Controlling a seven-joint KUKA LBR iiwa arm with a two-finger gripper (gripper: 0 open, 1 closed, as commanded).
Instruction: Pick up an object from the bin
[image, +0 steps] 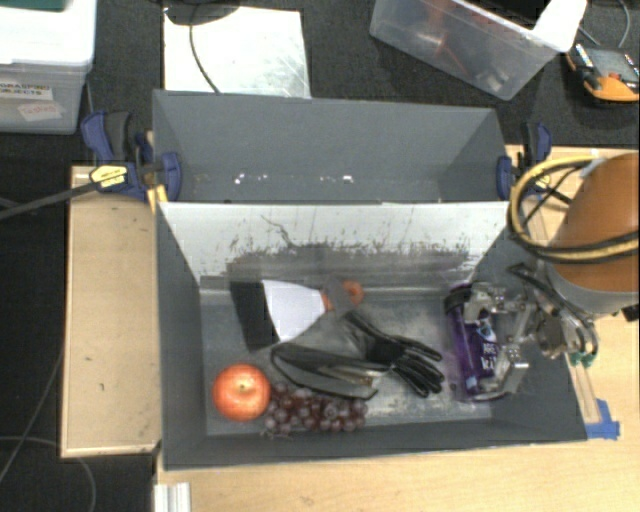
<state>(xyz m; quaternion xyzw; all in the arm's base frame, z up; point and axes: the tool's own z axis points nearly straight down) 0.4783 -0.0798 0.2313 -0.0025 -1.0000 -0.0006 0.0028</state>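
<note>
My gripper (503, 352) is low at the right end of the bin, pressed close against a purple packet-like thing (466, 345) with a blue and white label. The packet lies on its side by the bin's right wall, on the gripper's left side. Just left of it, a black multi-pronged utensil (402, 356) lies flat on the floor, its prongs pointing toward the purple thing.
A dark oval tool (320, 368) lies beside the black utensil. A red apple (241, 391) and a bunch of dark grapes (312, 411) sit at the front left. A scraper with a white and black blade and an orange-and-grey handle lies near the back wall.
</note>
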